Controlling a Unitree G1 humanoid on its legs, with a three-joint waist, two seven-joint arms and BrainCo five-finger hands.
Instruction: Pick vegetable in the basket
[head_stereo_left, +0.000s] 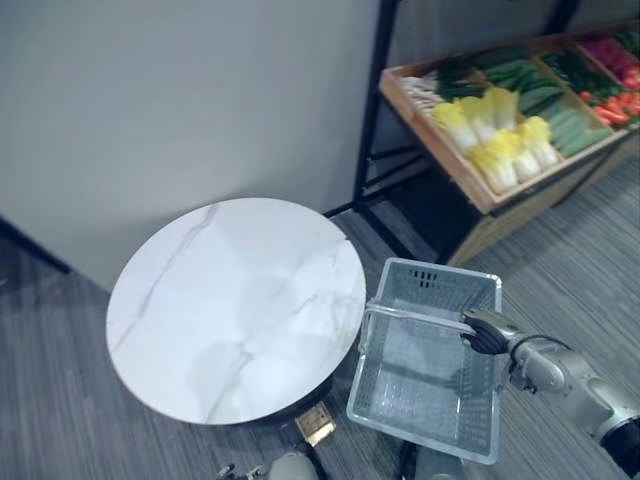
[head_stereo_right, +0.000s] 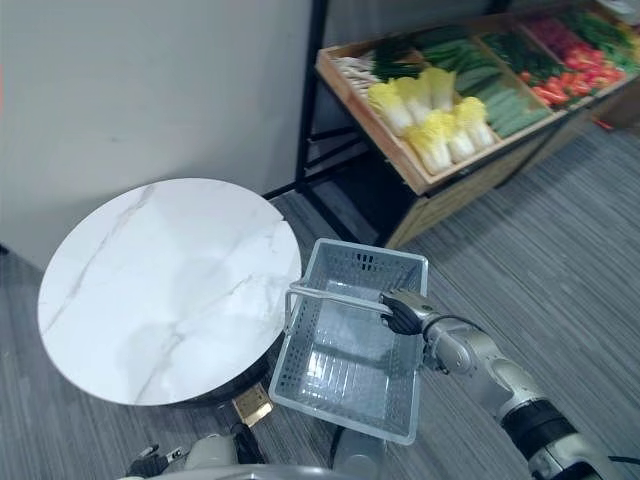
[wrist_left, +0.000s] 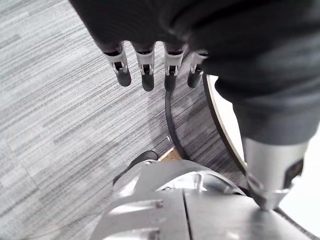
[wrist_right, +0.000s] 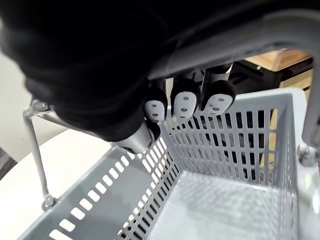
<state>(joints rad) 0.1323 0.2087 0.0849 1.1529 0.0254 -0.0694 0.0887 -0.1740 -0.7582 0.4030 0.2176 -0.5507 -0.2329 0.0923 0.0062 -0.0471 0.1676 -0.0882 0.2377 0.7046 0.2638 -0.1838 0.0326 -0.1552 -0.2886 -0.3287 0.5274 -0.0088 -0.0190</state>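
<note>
left eye view: the basket is carried by its handle, the right hand being curled round it; the vegetables lie on the wooden shelf, well apart, ahead and rightward. right wrist view: the basket is seen empty. left wrist view: the left hand is hung relaxed, unloaded, above the carpet.

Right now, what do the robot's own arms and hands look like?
The right arm is a silver-grey tube of rounded segments with a dark band farther up. The right hand and left hand wear dark ribbed covers; their silver fingers end in dark rounded tips, pale-padded with small dots on the right.
</note>
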